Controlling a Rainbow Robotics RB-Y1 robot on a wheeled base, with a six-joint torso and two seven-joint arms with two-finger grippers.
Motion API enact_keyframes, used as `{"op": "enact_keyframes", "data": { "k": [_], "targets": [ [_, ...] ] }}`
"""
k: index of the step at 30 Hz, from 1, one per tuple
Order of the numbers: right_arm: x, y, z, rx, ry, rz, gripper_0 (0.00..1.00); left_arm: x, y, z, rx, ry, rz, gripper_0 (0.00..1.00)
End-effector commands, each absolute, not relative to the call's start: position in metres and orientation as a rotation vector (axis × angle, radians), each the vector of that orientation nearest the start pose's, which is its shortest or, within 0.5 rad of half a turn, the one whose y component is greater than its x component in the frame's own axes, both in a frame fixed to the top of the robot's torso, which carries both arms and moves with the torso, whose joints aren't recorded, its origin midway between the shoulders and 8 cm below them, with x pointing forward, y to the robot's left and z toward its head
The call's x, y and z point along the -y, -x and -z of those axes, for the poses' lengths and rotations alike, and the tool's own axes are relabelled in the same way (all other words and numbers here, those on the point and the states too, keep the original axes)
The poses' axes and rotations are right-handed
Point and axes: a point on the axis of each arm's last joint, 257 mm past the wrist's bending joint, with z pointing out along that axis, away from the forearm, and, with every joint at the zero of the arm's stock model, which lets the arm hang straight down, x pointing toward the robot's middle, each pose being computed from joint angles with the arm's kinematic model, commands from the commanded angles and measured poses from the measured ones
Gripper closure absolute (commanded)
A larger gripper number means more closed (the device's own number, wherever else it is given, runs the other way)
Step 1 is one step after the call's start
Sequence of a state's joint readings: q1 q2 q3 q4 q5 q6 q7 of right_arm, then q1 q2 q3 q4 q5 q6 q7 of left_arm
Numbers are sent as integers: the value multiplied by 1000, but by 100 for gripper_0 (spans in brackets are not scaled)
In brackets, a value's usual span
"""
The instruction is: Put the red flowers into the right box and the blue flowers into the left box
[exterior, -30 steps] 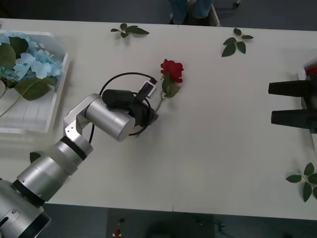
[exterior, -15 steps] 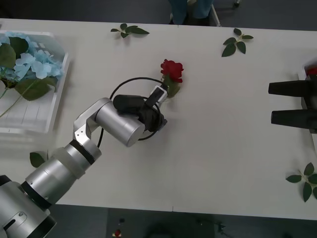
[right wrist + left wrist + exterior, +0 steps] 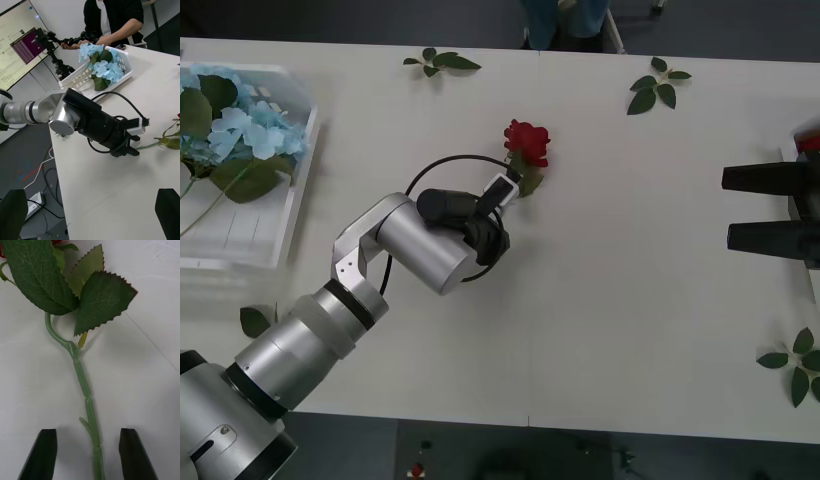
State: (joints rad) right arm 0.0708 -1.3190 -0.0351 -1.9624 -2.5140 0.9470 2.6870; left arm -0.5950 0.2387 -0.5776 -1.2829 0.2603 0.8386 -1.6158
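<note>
Near the middle of the white table (image 3: 610, 300), a little toward its far edge, one of the red flowers (image 3: 527, 142) lies flat, its bloom pointing to the far edge and its thin green stem (image 3: 87, 397) running back toward the robot. Over that stem sits the left gripper (image 3: 88, 453), low over the tabletop; its two black fingers (image 3: 44, 453) stand spread to either side of the stem with bare table between each finger and the stem, so nothing is gripped. Dark serrated leaves (image 3: 99, 302) fan out just beyond the fingers. The silver left arm (image 3: 330, 310) reaches in from the near left corner. At the left edge, the left box (image 3: 285, 215) holds the blue flowers (image 3: 240, 130), their pale heads toward the far end. By the right edge the right gripper (image 3: 770, 208) hangs with its black fingers parted and empty, just before the thin rim of the right box (image 3: 792, 148). Loose leaf sprigs (image 3: 658, 88) lie along the far edge and at the near right corner.
</note>
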Motion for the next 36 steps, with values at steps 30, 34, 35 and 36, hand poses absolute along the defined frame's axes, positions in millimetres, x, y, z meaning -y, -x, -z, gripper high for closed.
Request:
{"op": "enact_keyframes", "data": {
  "k": [30,34,35,36],
  "targets": [
    [188,-349,37,-1638,1020,-963,0,-232,-506,420,-2199,-851,-222,100],
    [188,-349,37,-1638,1020,-963,0,-236,-497,404,-2192,-813,-166,100],
    [188,-349,37,-1638,1020,-963,0,-235,-494,401,-2211,-802,-148,100],
    [188,-349,37,-1638,1020,-963,0,-235,-490,399,-2236,-786,-130,100]
  ]
}}
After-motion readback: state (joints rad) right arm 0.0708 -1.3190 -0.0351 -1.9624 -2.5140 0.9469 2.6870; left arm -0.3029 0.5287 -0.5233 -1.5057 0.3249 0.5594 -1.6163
